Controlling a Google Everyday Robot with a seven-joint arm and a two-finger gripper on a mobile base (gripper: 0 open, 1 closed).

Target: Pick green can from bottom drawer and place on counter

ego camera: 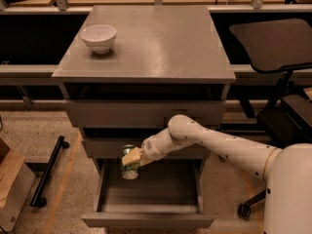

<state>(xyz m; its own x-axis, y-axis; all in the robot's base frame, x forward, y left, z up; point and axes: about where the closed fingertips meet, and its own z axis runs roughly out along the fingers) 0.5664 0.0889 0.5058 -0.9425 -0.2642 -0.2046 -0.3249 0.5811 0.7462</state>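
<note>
Grey counter (161, 43) sits well above open bottom drawer (146, 222). Gripper (131, 157) above drawer's left half, fingers clamped on green can (129, 169), can off drawer floor. Draw back clear of upper drawers (146, 113) before you raise. Avoid bowl (98, 36).

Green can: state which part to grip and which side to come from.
Grip the green can by its round side wall at mid-height, coming at a downward slant from the picture's right, as the pincer does, shut on it above the open bottom drawer. The can is roughly upright, so its curved sides give two opposed faces.
</note>
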